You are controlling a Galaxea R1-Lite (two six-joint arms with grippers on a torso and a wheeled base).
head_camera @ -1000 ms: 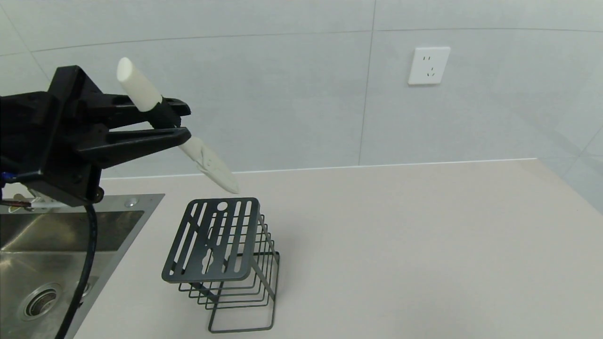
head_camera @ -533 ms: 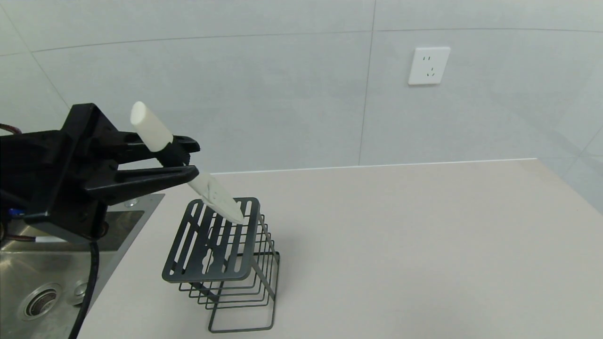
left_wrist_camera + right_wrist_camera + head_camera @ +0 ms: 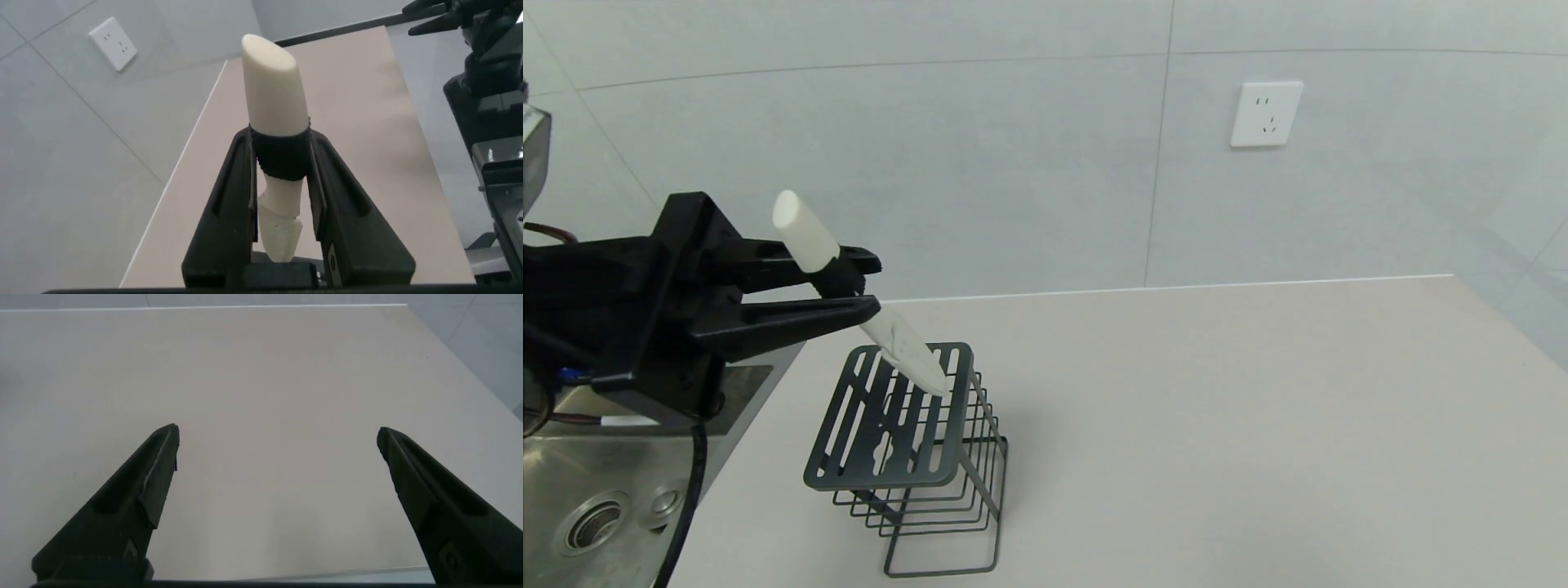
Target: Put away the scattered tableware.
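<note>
The right tool is seen with its fingers spread wide and nothing between them, above a bare stretch of the pale table. At the near left corner a steel sink is set into the table. Just beside the sink, a dark wire rack with a slotted top plate is stood on the table, the plate tilted toward the camera. Over the rack's far edge the left tool is held, closed on a white knife at the black collar between handle and blade. The knife is tilted, with the handle raised up and away to the left and the blade slanted down to the right. Its tip is met by the top plate near the far right corner; whether a slot has been entered cannot be told. Behind the table a grey tiled wall is seen, and a white socket is mounted on it, well apart from the rack.
</note>
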